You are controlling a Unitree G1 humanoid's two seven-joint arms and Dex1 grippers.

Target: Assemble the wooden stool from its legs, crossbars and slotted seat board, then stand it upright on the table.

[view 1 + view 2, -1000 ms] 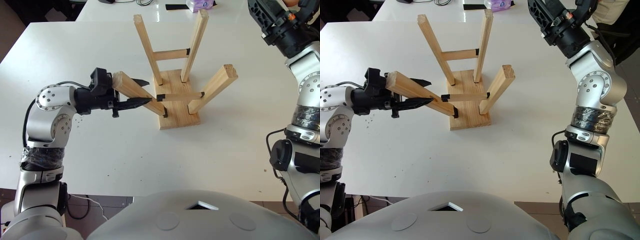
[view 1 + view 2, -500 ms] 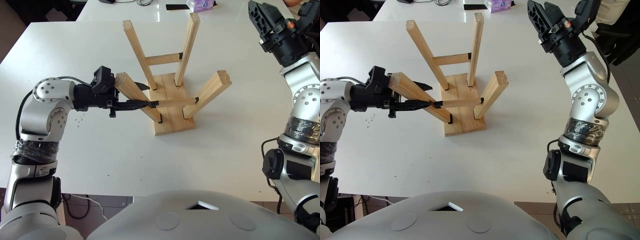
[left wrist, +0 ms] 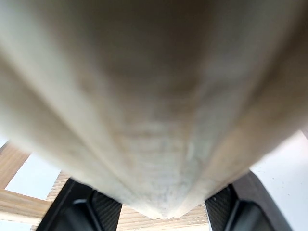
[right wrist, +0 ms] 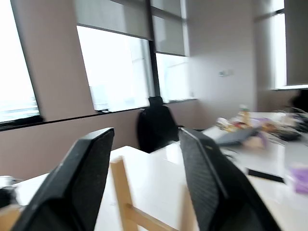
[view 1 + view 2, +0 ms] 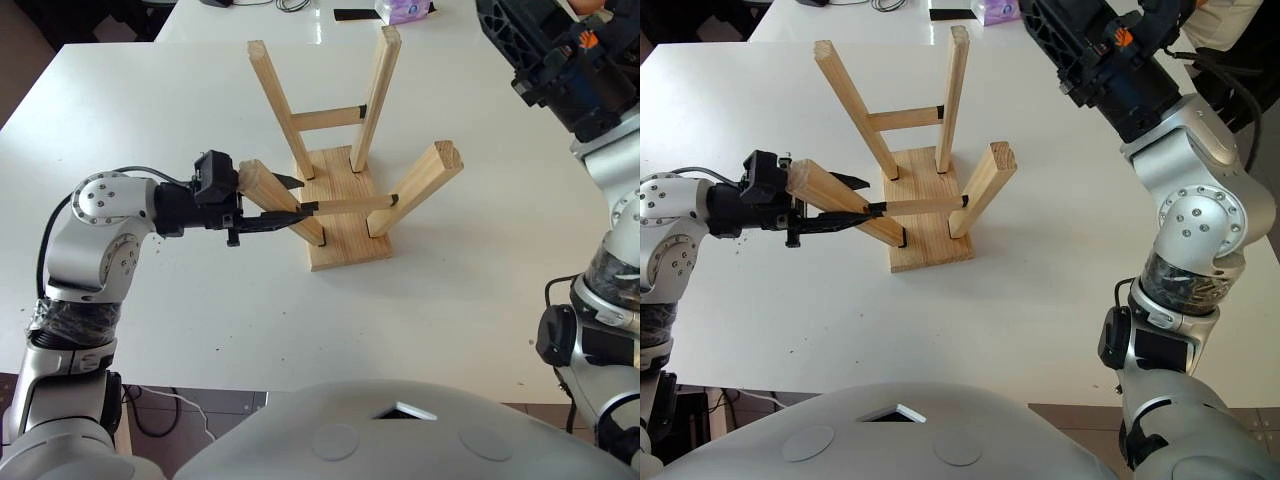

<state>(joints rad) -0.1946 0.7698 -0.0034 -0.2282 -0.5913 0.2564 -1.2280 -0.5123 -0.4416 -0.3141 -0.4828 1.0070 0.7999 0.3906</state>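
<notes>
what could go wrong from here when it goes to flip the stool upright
1. The left gripper holds one slanted leg only. Turning the upside-down stool from there could lever that leg out of the seat board, or the stool may swing.
2. The right gripper is open and raised well above the table, so nothing steadies the far side.

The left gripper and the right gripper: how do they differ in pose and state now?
The left gripper is shut on a stool leg; the right gripper is open and empty. The left gripper is low over the table; the right gripper is high up, to the right of the stool. Both are black and two-fingered.
</notes>
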